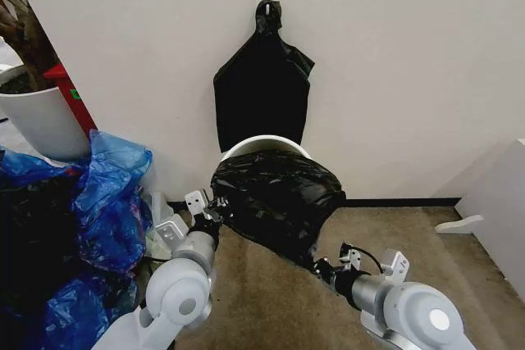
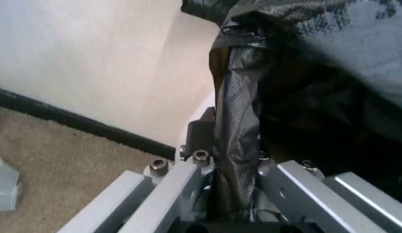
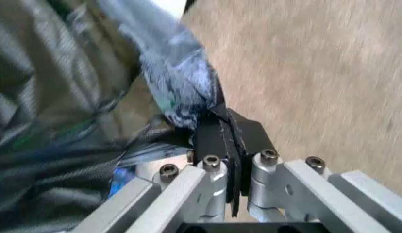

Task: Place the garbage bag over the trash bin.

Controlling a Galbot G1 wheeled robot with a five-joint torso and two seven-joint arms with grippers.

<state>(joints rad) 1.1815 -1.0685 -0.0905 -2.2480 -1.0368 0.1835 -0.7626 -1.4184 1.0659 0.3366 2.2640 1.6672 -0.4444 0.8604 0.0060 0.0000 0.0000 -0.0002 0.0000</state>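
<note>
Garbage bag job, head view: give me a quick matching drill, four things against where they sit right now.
Things:
1. left tool
2. right tool
3. trash bin
4. plant pot

Places:
a. against the wall, black garbage bag draped over its front
b. shut on the bag's lower right edge
c. far left, above the blue plastic bags
d. shut on the bag's left edge

Pairs: 1-d, 2-b, 3-a, 4-c
</note>
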